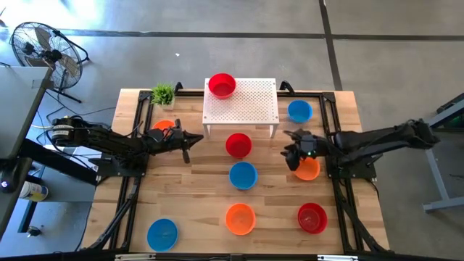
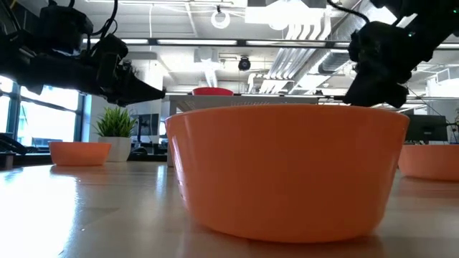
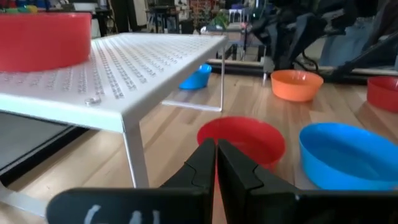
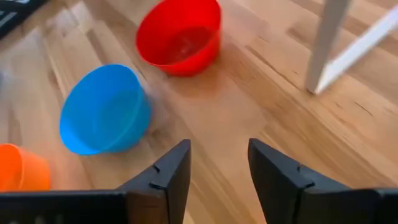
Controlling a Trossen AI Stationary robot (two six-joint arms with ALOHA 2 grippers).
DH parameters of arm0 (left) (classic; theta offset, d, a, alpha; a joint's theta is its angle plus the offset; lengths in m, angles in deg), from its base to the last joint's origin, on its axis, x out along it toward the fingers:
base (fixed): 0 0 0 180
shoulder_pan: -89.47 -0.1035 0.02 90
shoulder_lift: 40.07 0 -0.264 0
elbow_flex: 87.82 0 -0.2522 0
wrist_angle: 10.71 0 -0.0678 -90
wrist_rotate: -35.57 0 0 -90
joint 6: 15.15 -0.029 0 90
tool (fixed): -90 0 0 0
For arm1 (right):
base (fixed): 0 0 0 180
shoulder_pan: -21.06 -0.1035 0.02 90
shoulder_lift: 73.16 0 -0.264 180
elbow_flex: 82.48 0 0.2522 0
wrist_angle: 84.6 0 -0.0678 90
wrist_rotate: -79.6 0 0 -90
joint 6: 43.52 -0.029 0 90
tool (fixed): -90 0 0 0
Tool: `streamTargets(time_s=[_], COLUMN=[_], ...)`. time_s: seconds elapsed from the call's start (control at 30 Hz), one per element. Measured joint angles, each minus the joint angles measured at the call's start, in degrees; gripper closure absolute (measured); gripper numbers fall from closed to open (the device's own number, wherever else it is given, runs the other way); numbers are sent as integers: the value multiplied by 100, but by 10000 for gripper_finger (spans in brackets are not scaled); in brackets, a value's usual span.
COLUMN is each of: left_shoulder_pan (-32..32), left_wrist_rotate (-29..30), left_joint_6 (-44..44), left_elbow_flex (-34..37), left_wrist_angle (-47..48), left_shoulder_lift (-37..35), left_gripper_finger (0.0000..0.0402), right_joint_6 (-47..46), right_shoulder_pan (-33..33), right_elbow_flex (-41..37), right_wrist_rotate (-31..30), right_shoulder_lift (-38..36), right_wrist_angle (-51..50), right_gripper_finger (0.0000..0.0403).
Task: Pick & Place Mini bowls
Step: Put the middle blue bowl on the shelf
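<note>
Wooden table [image 1: 196,196], grey concrete floor [image 1: 391,58]

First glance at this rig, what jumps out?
The bright mini bowls scattered over the wooden table: red, blue and orange in a line down the middle, more toward the corners. A red bowl sits on top of the white perforated stand at the back. The right claw hangs open beside an orange bowl; the left claw is shut, left of the stand.

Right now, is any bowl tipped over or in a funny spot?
None tipped over: in the right wrist view the blue bowl sits upright, mouth facing up, and the red bowl beyond it sits flat. Another red bowl sits up on the white perforated stand.
</note>
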Motion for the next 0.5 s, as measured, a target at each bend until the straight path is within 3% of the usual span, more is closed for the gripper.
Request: streamTargets(time_s=[0.13, 0.5], left_shoulder_pan=[0, 2], left_wrist_rotate=[40, -458], left_joint_6=[0, 9], left_elbow_flex=[0, 0], left_wrist_angle=[-104, 284], left_shoulder_lift=[1, 1], left_gripper_finger=[387, 387], right_joint_6=[83, 1557], right_shoulder_pan=[-181, -532], right_elbow_flex=[-1, 209], right_wrist_rotate=[33, 281], right_shoulder_lift=[132, 234], right_wrist_angle=[463, 1023], right_gripper_finger=[257, 258])
